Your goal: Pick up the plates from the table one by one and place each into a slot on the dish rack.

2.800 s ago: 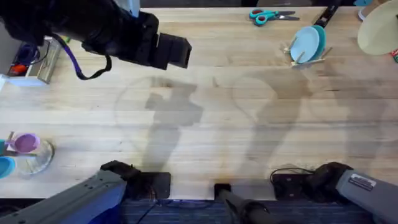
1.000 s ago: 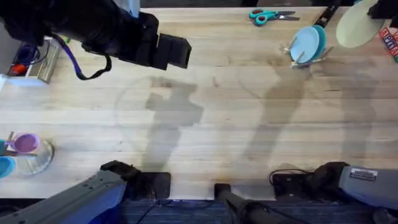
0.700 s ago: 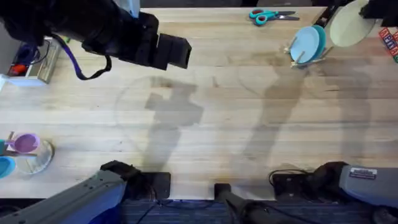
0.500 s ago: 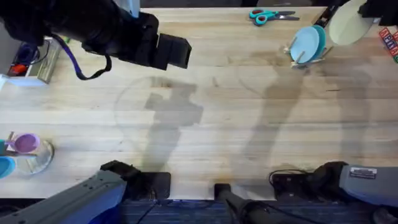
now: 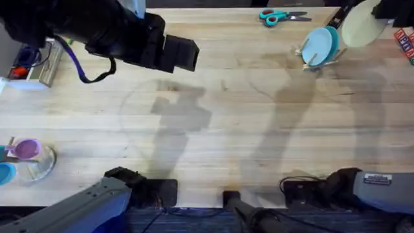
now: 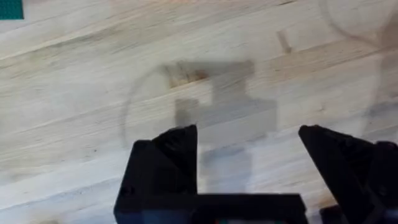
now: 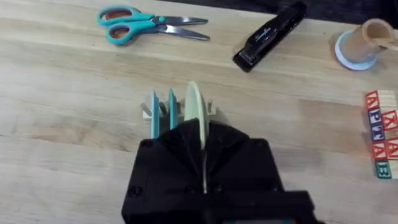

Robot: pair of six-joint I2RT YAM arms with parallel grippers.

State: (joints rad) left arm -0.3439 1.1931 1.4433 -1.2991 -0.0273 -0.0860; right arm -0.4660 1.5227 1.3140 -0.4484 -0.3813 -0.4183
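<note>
Table [image 5: 259, 129]: light butcher-block top. Left arm large and dark over the far left; left gripper [image 6: 249, 146] spread wide above bare wood, holding nothing. Dish rack [image 5: 317, 58] at far right with light blue plate [image 5: 317, 45] standing on edge in a slot, darker teal plate [image 5: 333, 37] just behind it. Right gripper [image 7: 202, 155] clamped on cream plate [image 7: 194, 112], plate held edge-on just above the rack, beside the two standing plates. Scissors [image 7: 149, 26] and stapler [image 7: 270, 36] lie beyond the rack.
</note>
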